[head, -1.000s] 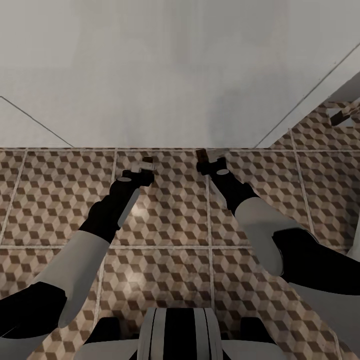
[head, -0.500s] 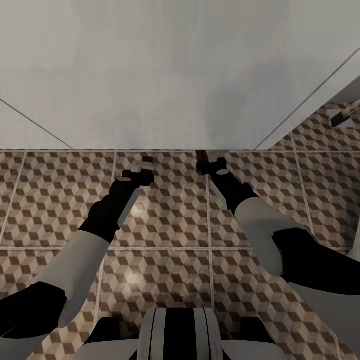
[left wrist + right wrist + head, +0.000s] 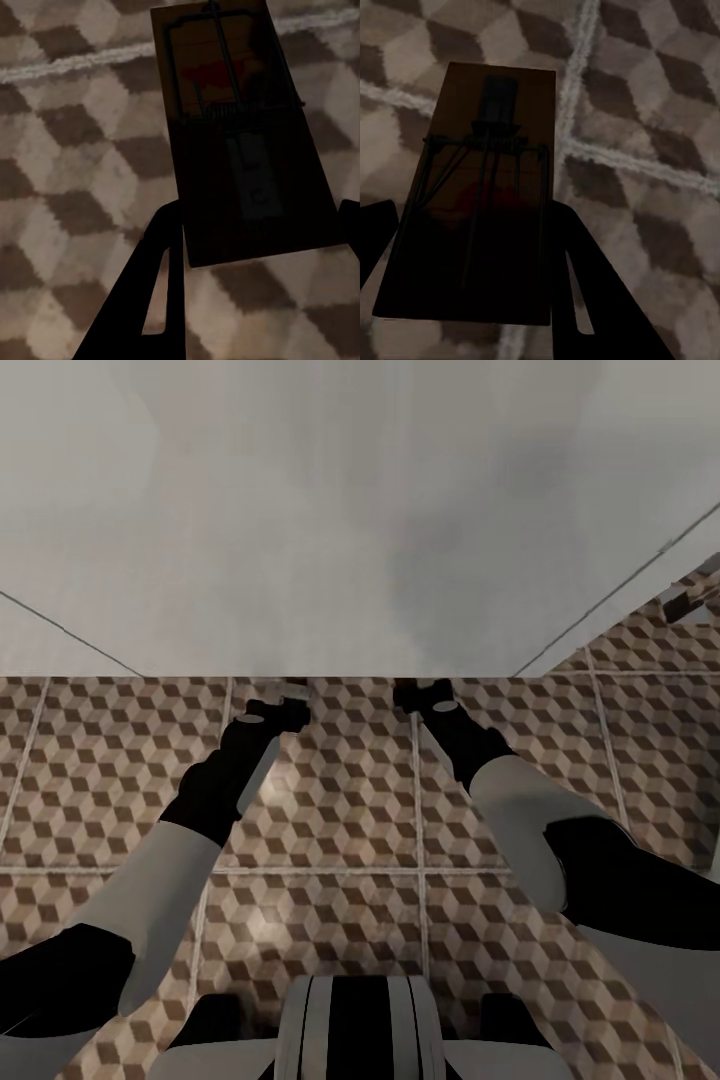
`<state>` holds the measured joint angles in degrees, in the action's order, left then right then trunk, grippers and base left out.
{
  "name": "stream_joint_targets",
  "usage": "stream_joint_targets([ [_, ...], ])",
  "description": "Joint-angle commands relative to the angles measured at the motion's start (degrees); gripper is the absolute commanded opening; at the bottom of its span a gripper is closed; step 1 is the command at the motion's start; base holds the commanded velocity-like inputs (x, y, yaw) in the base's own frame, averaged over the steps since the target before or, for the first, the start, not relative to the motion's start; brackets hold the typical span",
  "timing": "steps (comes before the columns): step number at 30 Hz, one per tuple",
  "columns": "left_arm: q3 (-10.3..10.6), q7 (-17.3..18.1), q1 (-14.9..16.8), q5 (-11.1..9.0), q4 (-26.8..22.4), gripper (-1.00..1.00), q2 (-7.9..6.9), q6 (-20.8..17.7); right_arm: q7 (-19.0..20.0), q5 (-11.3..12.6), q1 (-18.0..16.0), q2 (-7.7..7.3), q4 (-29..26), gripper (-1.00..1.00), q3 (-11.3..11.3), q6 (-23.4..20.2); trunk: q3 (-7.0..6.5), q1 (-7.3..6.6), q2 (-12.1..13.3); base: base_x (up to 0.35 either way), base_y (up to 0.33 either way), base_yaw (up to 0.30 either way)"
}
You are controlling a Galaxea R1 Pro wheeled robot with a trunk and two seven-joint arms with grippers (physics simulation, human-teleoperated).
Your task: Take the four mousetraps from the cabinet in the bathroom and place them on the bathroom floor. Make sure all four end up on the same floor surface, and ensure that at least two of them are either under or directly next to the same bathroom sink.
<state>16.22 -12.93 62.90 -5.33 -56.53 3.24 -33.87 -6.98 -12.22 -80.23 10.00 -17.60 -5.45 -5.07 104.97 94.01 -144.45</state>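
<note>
Between each gripper's jaws, one mousetrap (image 3: 240, 142), above bathroom floor (image 3: 330, 830)

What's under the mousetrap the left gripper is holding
Under the mousetrap in the left gripper lies the cube-patterned bathroom floor. The tiles directly beneath the board are covered.

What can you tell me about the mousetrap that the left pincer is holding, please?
The mousetrap is a flat rectangular wooden board, dark in shadow. It carries dark wire parts: a rectangular bar loop, a coiled spring across the middle and a thin rod. There is a red mark under the loop and a pale plate nearer the pincer. The left pincer grips its near end, a finger at each long edge. It hangs above the bathroom floor, the far end over a pale grout line.
</note>
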Motion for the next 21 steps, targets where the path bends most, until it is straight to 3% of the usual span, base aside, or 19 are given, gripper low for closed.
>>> stream_joint_targets([
  [1, 0.13, -0.43, 0.03, -0.47, -0.03, -1.00, -0.01, -0.23, -0.16, -0.44, -0.01, 0.00, 0.45, -1.00, -0.26, -0.47, 0.03, 0.01, -0.01, 0.087, 0.000, 0.000],
  [21, 0.13, -0.43, 0.01, -0.49, -0.56, -1.00, 0.27, -0.23, 0.21, -0.37, -0.01, 0.00, 6.59, -1.00, -0.26, -0.47, 0.03, 0.01, -0.01, 0.010, 0.000, 0.000],
])
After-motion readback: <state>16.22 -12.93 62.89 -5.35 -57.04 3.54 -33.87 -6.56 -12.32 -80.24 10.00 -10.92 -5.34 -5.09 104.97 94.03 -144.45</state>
